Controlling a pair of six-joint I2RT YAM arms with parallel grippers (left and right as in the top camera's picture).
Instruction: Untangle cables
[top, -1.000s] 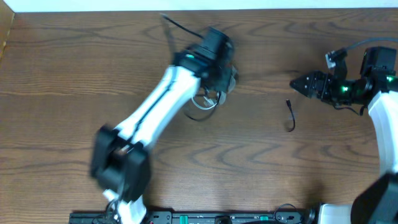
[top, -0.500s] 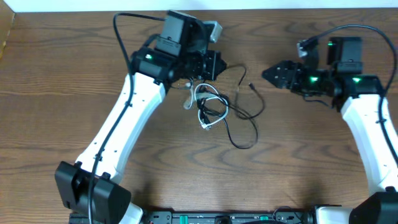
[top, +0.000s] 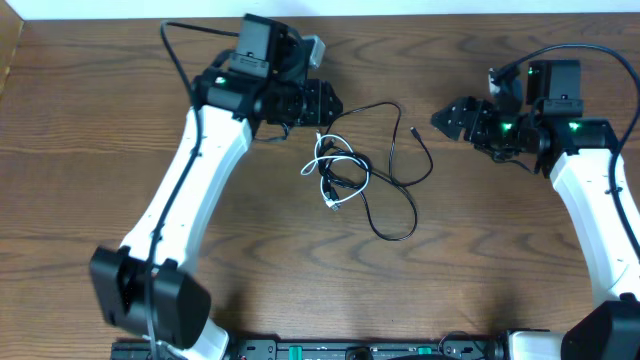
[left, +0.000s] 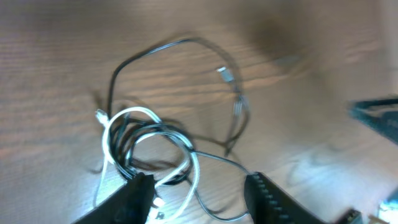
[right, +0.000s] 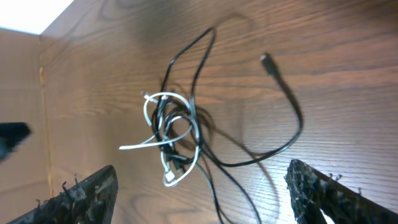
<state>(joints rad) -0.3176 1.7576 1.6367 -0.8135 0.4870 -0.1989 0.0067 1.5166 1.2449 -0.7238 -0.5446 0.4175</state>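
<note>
The white cable (top: 337, 172) lay coiled on the table (top: 90, 130), long axis 12 to 6 o'clock, tangled with the black cable (top: 393, 236), which looped out toward 4 o'clock. The left gripper (top: 333, 103), at the coil's 12 o'clock, pointed toward 3, fingers spread, holding nothing. The right gripper (top: 441, 118), at 2 o'clock, pointed toward 9, likewise spread.

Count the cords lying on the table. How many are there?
2. The white cord sits coiled in small loops near the middle of the table. The black cord runs through that coil and sprawls in wider loops to its right. They overlap, so bits are hidden.
</note>
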